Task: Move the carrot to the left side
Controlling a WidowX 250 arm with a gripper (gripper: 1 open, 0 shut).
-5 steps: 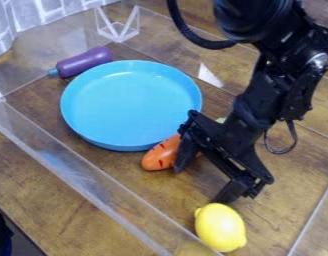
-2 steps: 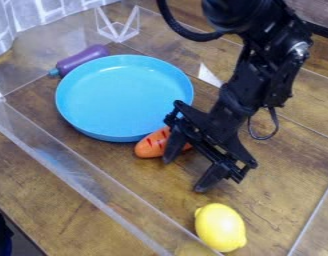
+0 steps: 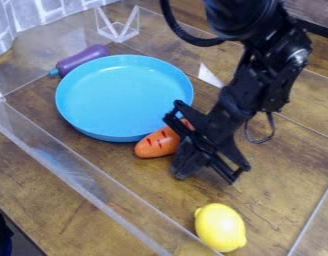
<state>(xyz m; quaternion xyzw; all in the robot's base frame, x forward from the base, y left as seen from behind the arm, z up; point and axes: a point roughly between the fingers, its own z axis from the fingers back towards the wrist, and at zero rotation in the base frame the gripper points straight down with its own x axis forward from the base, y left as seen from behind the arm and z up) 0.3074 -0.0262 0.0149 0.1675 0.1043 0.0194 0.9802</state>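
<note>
Centre of frame: the carrot [image 3: 156, 145] lies on the table against the blue plate's [image 3: 76, 110] lower-right rim. The gripper [image 3: 192, 157] is just right of it, fingers together. You cannot tell whether they pinch the carrot.

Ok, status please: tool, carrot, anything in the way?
Tool shut beside carrot; grip not confirmed. Carrot on table at plate rim. Plate lies to its left; lemon apart.
</note>
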